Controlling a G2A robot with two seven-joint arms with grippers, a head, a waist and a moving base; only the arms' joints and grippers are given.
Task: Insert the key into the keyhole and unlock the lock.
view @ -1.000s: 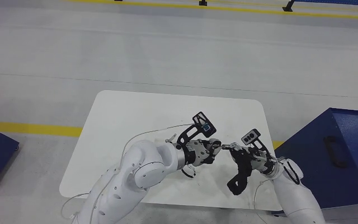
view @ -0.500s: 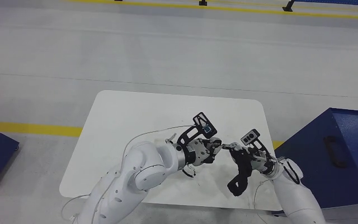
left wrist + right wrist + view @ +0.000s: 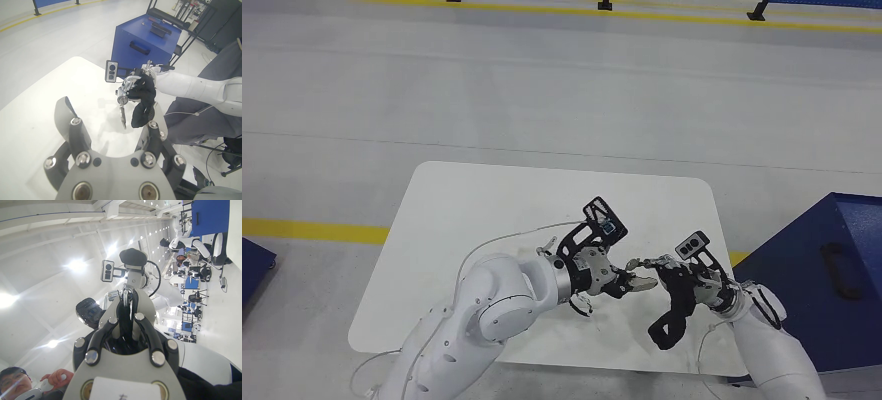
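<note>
The lock [image 3: 126,86] is a small chrome padlock with a curved, polished shackle and a round cylinder face. It is held in the air above the white table [image 3: 37,106], clamped in the right gripper [image 3: 127,294]. That gripper's jaws are closed on the lock's body, and loose black fabric [image 3: 145,98] is bunched around them. The key [image 3: 122,114] is flat silver metal with a finely ridged grip, and it sticks out of the keyhole, slanting down from the cylinder face (the blade itself is sunk out of sight).

The left gripper [image 3: 108,103] is just beside the lock, with its jaws spread wide and nothing between them. Its fingers [image 3: 63,108] are smooth grey plates on black links with shiny bolt heads, and they stand apart from the key. The fabric hides much of the lock's body. In the right wrist view chrome shows at the tips of the pale fingers and beside them. From the top view the lock and key are too small to make out.
</note>
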